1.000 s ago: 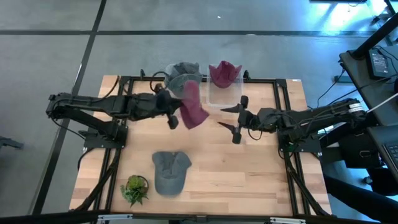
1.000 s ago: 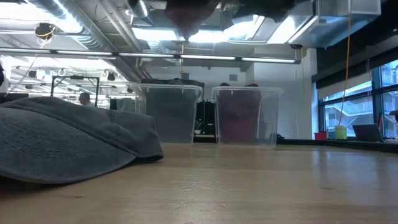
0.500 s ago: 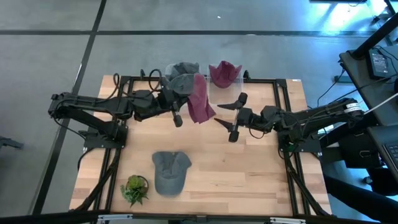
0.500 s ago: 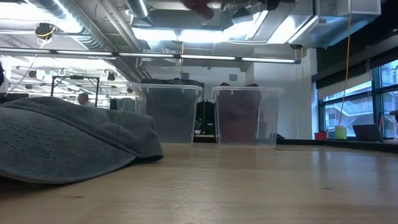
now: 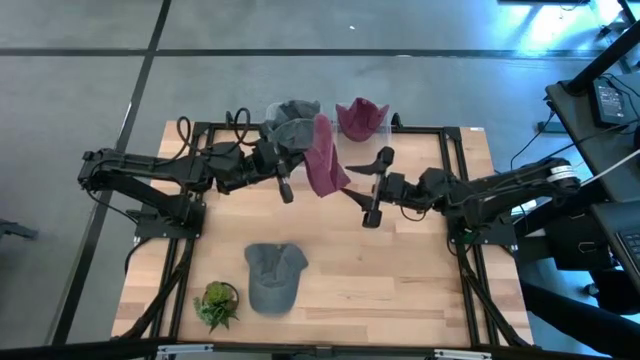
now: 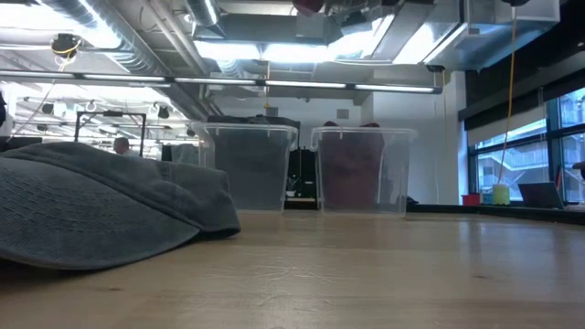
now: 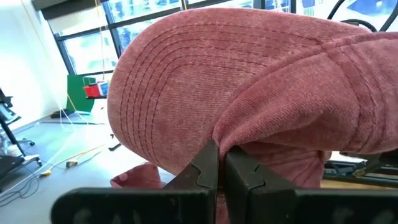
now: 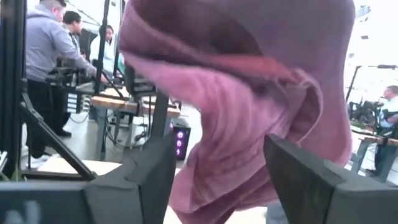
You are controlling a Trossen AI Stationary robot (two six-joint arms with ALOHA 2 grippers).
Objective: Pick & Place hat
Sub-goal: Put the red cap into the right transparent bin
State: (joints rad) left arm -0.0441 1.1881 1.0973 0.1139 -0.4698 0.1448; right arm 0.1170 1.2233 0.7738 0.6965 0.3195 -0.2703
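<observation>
From low down both arms are all but cut off at the top edge, and a grey hat fills the near left, hiding much of the tabletop behind it. Up high, the left pincer is clamped tight on the red hat, carried in the air near the two bins at the far edge. Its fingers pinch a fold of fabric, and the hat blocks nearly everything beyond. The left arm reaches across, stretched out level. The right pincer sits just beside the red hat, spread wide, facing it; its fingers frame the cloth without touching. One bin holds grey hats, the other bin red ones. A plant sits at the near left corner
</observation>
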